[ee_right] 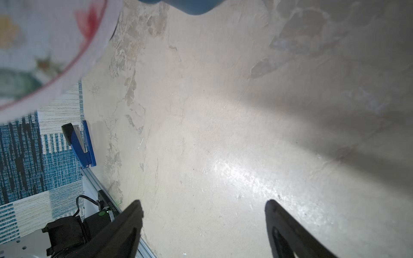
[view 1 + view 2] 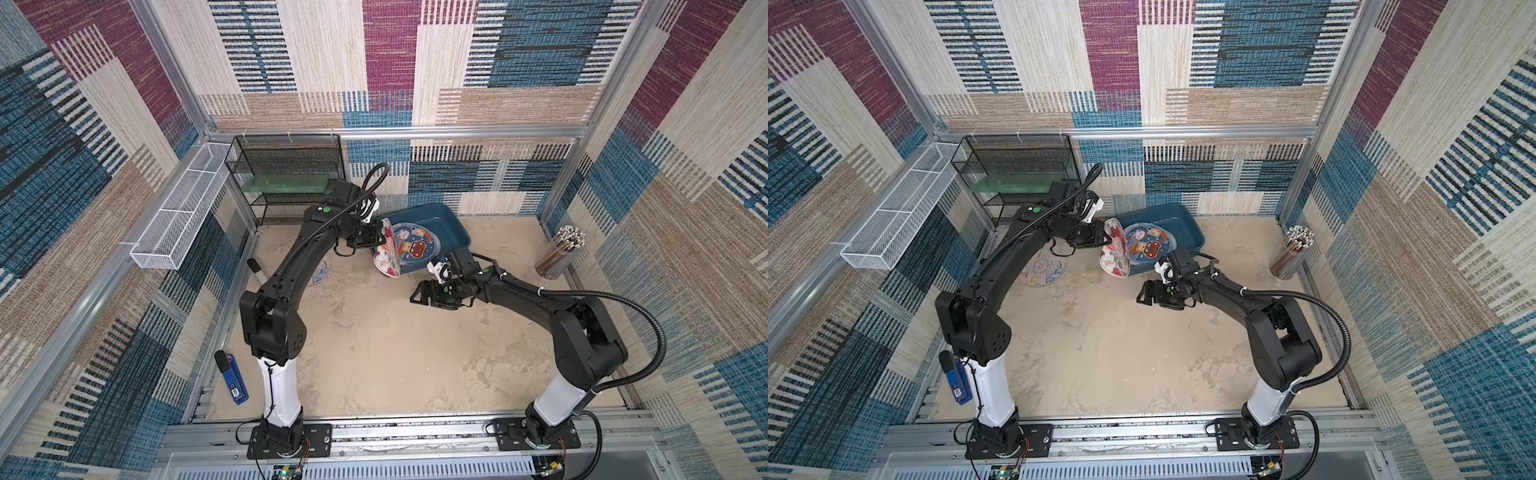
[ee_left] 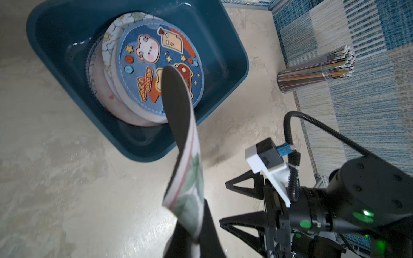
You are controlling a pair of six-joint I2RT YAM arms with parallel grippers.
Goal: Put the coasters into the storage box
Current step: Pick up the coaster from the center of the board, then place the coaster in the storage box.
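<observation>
Left fingers (image 3: 212, 236) pinching coaster (image 3: 190, 178), near storage box (image 3: 225, 40)

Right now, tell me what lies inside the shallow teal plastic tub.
In the tub, a stack of round coasters: a blue cartoon-printed coaster on top, pale coaster edges peeking beneath. The lower ones' count and prints are covered.

The storage box (image 3: 58, 33) is smooth teal plastic, glossy enough to carry reflections. The blue coaster (image 3: 156, 67) in it looks like matt cloth with a stitched edge; the curled coaster (image 3: 185, 178) has a matt black backing. The desk (image 2: 374, 353) is mottled beige with a dull sheen. At ten o'clock, the rack (image 2: 286, 158) is black metal mesh.
</observation>
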